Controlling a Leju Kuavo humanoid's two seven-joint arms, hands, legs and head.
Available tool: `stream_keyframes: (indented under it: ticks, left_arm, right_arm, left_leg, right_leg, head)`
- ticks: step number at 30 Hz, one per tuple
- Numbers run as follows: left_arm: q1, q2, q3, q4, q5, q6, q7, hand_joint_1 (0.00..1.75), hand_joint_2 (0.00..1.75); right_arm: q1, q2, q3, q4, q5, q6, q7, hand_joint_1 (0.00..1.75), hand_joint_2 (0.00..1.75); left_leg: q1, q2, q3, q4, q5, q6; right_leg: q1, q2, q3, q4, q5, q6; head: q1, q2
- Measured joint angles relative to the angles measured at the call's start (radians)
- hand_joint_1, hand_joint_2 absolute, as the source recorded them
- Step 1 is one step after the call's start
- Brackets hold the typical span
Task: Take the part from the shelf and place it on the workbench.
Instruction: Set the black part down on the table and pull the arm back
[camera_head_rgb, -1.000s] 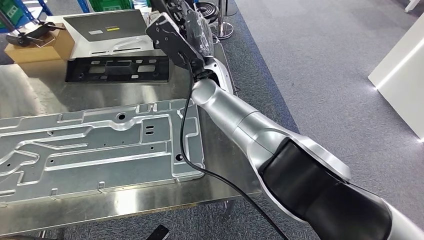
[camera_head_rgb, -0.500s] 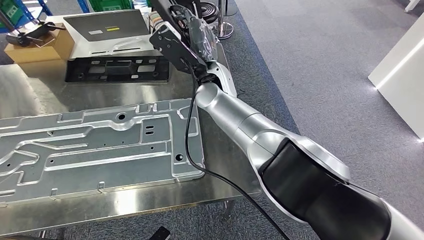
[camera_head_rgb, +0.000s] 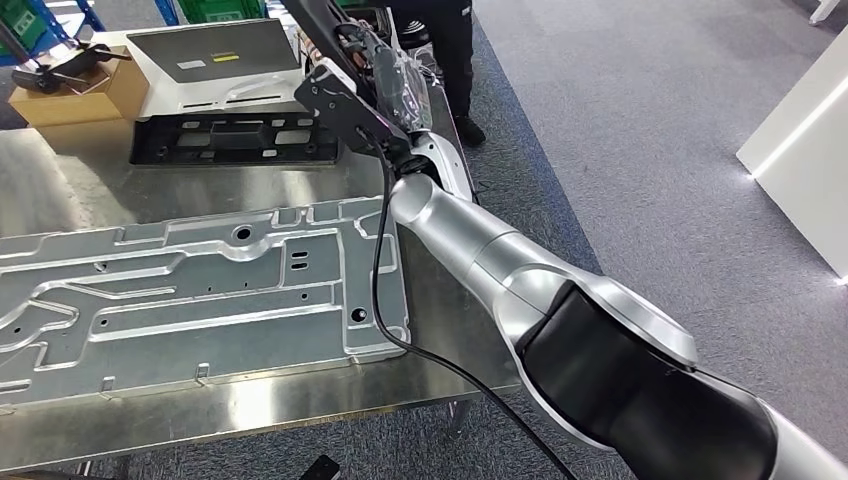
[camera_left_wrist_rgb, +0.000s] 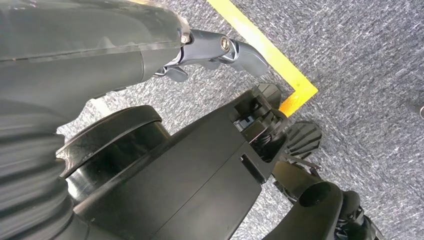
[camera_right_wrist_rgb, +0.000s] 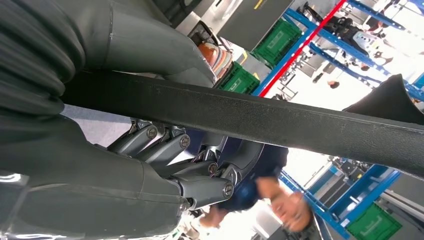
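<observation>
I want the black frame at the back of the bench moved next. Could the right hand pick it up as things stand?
Probably not yet. The right hand already grips a long black part, so it has nothing free for the black frame, though it hovers close by over the bench.

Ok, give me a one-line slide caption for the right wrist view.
Robot hand grips a long black part, with blue shelving and a person blurred behind.

black part (camera_right_wrist_rgb: 260, 120), speckled grey carpet (camera_head_rgb: 650, 120), perhaps green crates (camera_right_wrist_rgb: 282, 37)
</observation>
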Motion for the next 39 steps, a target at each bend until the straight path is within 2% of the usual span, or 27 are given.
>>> stream_keyframes:
  ticks: [10, 17, 21, 24, 26, 28, 29, 30, 31, 32, 33, 35, 36, 39]
  left_arm:
    - [0.0, 0.0, 0.0, 0.0, 0.016, 0.008, 0.014, 0.0, 1.75]
    - [0.001, 0.0, 0.002, 0.0, 0.025, 0.0, 0.023, 0.0, 1.75]
    - [0.001, 0.0, 0.003, 0.0, 0.029, -0.002, 0.025, 0.0, 1.75]
    - [0.001, -0.001, 0.003, 0.0, 0.031, -0.003, 0.026, 0.0, 1.75]
    - [0.0, -0.003, 0.003, 0.0, 0.032, -0.004, 0.027, 0.0, 1.75]
    - [0.0, -0.004, 0.004, 0.0, 0.032, -0.005, 0.027, 0.0, 1.75]
    - [0.0, -0.005, 0.004, 0.0, 0.032, -0.005, 0.028, 0.0, 1.75]
    - [0.001, -0.005, 0.004, 0.0, 0.032, -0.005, 0.029, 0.0, 1.75]
    - [0.002, -0.005, 0.004, 0.0, 0.032, -0.005, 0.029, 0.0, 1.75]
    - [0.002, -0.006, 0.004, 0.0, 0.032, -0.005, 0.029, 0.0, 1.75]
    - [0.003, -0.006, 0.004, 0.0, 0.032, -0.005, 0.029, 0.0, 1.75]
    - [0.002, -0.008, 0.005, 0.0, 0.031, -0.005, 0.03, 0.0, 1.75]
    - [0.001, -0.008, 0.005, 0.0, 0.031, -0.005, 0.03, 0.0, 1.75]
    - [0.001, -0.008, 0.005, 0.0, 0.03, -0.004, 0.032, 0.0, 1.75]
  right_arm:
    - [0.008, 0.001, 0.012, 0.003, 0.005, 0.003, 0.002, 1.75, 1.75]
    - [0.014, 0.001, 0.023, 0.003, 0.006, 0.003, 0.008, 1.75, 1.75]
    - [0.017, 0.001, 0.029, 0.003, 0.005, 0.003, 0.009, 1.75, 1.75]
    - [0.017, 0.004, 0.029, 0.003, 0.004, 0.003, 0.009, 1.75, 1.75]
    - [0.016, 0.005, 0.029, 0.003, 0.002, 0.002, 0.009, 1.75, 1.75]
    - [0.019, 0.005, 0.029, 0.004, 0.001, 0.002, 0.009, 1.75, 1.75]
    - [0.023, 0.005, 0.029, 0.004, 0.0, 0.002, 0.009, 1.75, 1.75]
    - [0.027, 0.005, 0.029, 0.005, -0.001, 0.001, 0.009, 1.75, 1.75]
    - [0.03, 0.005, 0.029, 0.005, -0.002, 0.001, 0.009, 1.75, 1.75]
    - [0.032, 0.005, 0.029, 0.006, -0.003, 0.001, 0.009, 1.75, 1.75]
    - [0.032, 0.005, 0.029, 0.006, -0.003, 0.0, 0.008, 1.75, 1.75]
    - [0.03, 0.006, 0.029, 0.006, -0.005, 0.0, 0.007, 1.75, 1.75]
    - [0.031, 0.006, 0.029, 0.006, -0.006, -0.001, 0.006, 1.75, 1.75]
    - [0.032, 0.006, 0.029, 0.008, -0.01, -0.001, 0.005, 1.75, 1.75]
  left_leg:
    - [0.0, 0.0, 0.0, 0.0, 0.0, 0.0]
    - [-0.001, 0.0, -0.002, 0.007, -0.003, 0.005]
    - [-0.002, 0.0, -0.006, 0.013, -0.006, 0.011]
    - [0.003, 0.001, 0.0, 0.002, 0.0, 0.022]
    - [0.009, 0.003, 0.011, -0.013, 0.008, 0.029]
    - [0.01, 0.004, 0.014, -0.015, 0.009, 0.033]
    - [0.01, 0.004, 0.014, -0.014, 0.008, 0.033]
    - [0.01, 0.002, 0.014, -0.013, 0.006, 0.032]
    - [0.011, 0.001, 0.015, -0.01, 0.004, 0.03]
    - [0.011, 0.0, 0.016, -0.006, 0.0, 0.027]
    - [0.012, -0.001, 0.016, -0.001, -0.005, 0.022]
    - [0.01, -0.002, 0.013, 0.01, -0.015, 0.012]
    - [0.009, -0.002, 0.012, 0.013, -0.018, 0.006]
    - [0.011, -0.001, 0.012, 0.013, -0.025, -0.012]
  right_leg:
    - [0.0, 0.0, 0.0, 0.0, 0.0, 0.0]
    - [-0.001, 0.0, 0.0, 0.0, 0.0, 0.002]
    - [-0.002, 0.0, 0.0, -0.001, 0.001, 0.009]
    - [0.0, 0.0, 0.003, -0.002, 0.0, 0.02]
    - [0.0, 0.0, -0.017, 0.047, -0.032, 0.027]
    - [-0.005, 0.0, -0.078, 0.172, -0.088, 0.033]
    - [-0.008, 0.0, -0.111, 0.233, -0.108, 0.036]
    - [-0.011, -0.001, -0.132, 0.267, -0.11, 0.038]
    - [-0.014, -0.001, -0.134, 0.261, -0.092, 0.04]
    - [-0.017, -0.002, -0.116, 0.215, -0.059, 0.04]
    - [-0.019, -0.002, -0.086, 0.145, -0.023, 0.04]
    - [-0.017, -0.002, -0.035, 0.037, 0.016, 0.032]
    - [-0.014, -0.001, -0.026, 0.016, 0.017, 0.027]
    - [-0.01, 0.001, -0.024, 0.011, 0.013, 0.006]
  head:
    - [0.0, 0.0]
    - [0.0, 0.0]
    - [0.0, 0.0]
    - [0.0, 0.0]
    - [0.0, 0.0]
    - [0.0, 0.0]
    - [0.0, 0.0]
    - [0.0, 0.0]
    - [0.0, 0.0]
    - [0.0, 0.0]
    - [0.0, 0.0]
    - [0.0, 0.0]
    - [0.0, 0.0]
    - [0.0, 0.0]
